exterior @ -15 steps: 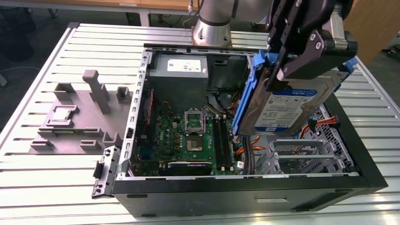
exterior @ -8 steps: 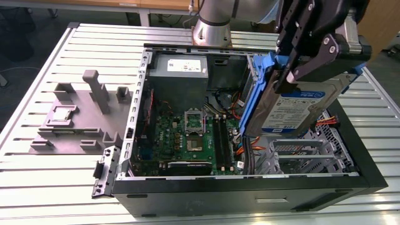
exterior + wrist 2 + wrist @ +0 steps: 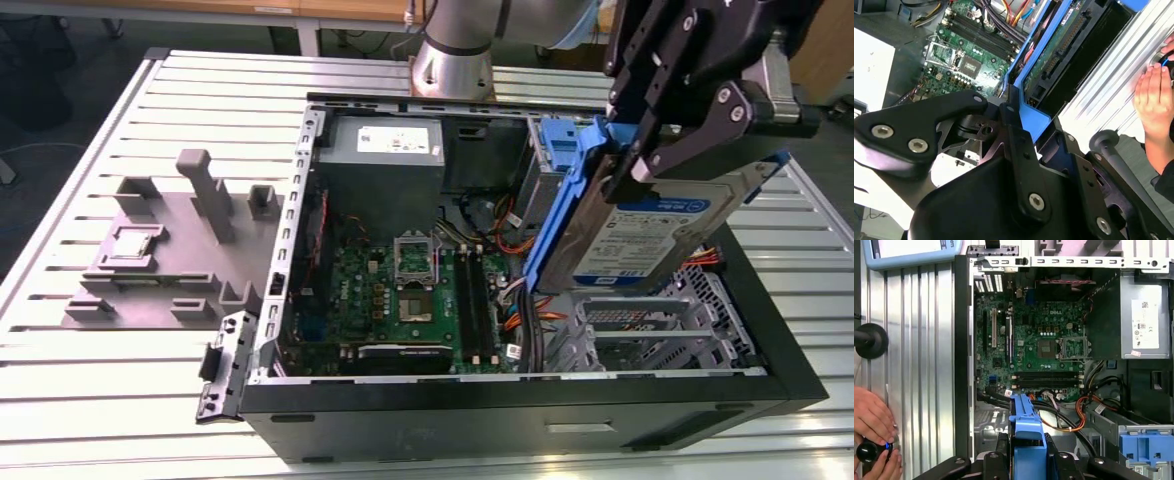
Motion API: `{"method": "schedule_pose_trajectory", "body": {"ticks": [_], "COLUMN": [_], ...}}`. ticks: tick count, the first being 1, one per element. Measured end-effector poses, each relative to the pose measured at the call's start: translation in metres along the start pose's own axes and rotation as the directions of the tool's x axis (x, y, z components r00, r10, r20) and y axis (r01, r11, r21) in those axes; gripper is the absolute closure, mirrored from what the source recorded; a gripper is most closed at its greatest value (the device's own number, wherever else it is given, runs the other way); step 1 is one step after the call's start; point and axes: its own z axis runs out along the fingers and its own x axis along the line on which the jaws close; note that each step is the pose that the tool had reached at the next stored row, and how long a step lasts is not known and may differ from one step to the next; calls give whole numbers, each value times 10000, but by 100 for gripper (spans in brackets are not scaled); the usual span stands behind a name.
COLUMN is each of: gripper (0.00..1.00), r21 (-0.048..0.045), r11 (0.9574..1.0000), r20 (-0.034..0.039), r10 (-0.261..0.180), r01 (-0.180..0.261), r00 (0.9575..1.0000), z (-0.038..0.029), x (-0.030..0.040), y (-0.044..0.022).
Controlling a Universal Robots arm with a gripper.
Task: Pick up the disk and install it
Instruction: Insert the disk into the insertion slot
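pincer (image 3: 661, 165) clamped on disk (image 3: 651, 235); pickup done. disk hangs tilted in air, drive bay (image 3: 647, 325) below pincer unfilled inside open computer case (image 3: 534, 405); install not yet done.

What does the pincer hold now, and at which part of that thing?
The pincer holds the disk by its upper end, at the blue side rails, above the open computer case.

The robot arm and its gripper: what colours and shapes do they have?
The arm is a round tube of silver-grey metal. The gripper is black, built of flat link plates with rounded ends, joined by silver screw heads.
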Motion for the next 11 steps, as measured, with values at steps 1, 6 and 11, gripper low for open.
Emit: {"method": "schedule_pose_trajectory", "body": {"ticks": [1, 6, 11], "gripper": [64, 64, 64], "r21": [0, -3, -4], "r11": [10000, 10000, 10000], "r20": [1, 0, -1], "r10": [0, 0, -1], "r01": [0, 0, 1], "r00": [10000, 10000, 10000], "z": [3, 14, 27], "x": [2, 26, 40], "y": [-15, -93, -164]}}
